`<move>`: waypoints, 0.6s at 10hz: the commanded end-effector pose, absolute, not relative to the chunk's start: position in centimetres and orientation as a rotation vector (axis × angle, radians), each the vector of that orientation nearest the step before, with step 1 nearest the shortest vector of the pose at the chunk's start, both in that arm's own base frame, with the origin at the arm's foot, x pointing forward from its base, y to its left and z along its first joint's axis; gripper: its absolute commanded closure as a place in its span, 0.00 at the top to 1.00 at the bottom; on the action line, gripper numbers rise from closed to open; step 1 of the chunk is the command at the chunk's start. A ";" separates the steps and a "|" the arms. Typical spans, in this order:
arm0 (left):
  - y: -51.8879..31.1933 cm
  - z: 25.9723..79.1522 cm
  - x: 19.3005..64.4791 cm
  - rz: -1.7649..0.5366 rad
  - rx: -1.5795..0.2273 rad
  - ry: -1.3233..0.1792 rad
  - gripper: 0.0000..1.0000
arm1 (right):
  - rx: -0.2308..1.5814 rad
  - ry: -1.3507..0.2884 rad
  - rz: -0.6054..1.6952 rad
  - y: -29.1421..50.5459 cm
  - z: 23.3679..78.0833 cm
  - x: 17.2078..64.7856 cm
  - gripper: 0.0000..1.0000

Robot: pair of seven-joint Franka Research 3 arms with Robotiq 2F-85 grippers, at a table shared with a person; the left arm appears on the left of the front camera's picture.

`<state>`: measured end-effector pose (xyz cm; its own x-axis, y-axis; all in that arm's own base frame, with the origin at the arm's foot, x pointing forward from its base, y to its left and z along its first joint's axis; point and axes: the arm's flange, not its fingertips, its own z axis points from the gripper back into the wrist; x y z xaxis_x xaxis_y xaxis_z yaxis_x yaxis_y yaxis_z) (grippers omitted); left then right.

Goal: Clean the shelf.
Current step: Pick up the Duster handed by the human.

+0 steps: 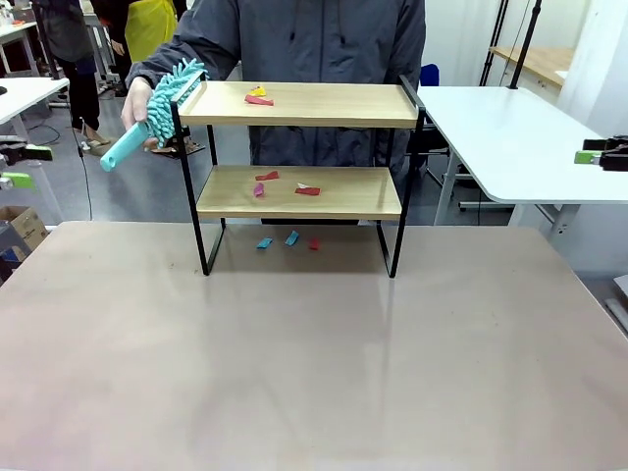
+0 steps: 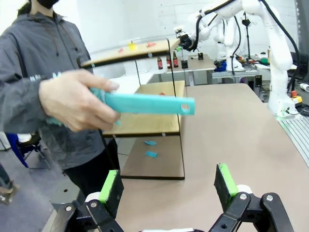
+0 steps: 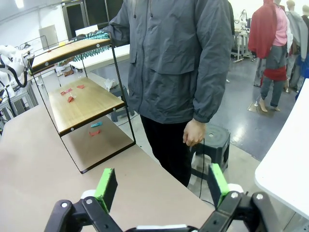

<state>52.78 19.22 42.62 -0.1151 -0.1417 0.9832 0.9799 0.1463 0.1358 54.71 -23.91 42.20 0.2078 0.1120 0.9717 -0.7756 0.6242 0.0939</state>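
Small two-tier shelf (image 1: 334,104) of light wood on a thin black frame, upright on the desk (image 1: 294,353), toward its far side. Directly behind the shelf, a person in a grey jacket. At the shelf's upper left end, the person's hand (image 1: 137,102) gripping a teal fluffy duster (image 1: 179,82), brush head right at the edge of the top board, handle angled down and away from the shelf. Person's other hand (image 3: 193,133) hanging loose, well apart from the shelf.

On the top board, nearer the duster's end, red and yellow scraps (image 1: 258,96). On the lower board, a few red and pink scraps (image 1: 280,182). Beneath the shelf, on the desk between its legs, blue and red scraps (image 1: 289,238).

Left jaws spread wide and holding nothing, off the shelf's left end, near the hand with the duster. Right jaws likewise spread wide and empty, off the shelf's right end, well apart from it.

Judged to be just before the sweep: duster held out handle first for the left jaws to take, no scrap cleared. Next move probably the left jaws taking the duster's handle from the person's hand, then a stroke of the brush head along the top board toward the scraps, calling for the head lifted over the raised side rail and pressed flat on the wood. Then likely the lower board, then the desk beneath the shelf, top to bottom, to catch anything fallen.
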 end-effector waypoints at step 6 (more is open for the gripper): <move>12.1 61.9 44.8 -0.890 -0.569 -0.895 1.00 | 0.665 -1.211 0.689 -23.8 42.3 54.8 1.00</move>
<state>46.88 14.42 62.82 0.2191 -0.4030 0.8886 0.8465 0.5314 0.0323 54.69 -23.95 42.16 0.2085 0.1115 0.9717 -0.7750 0.6248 0.0946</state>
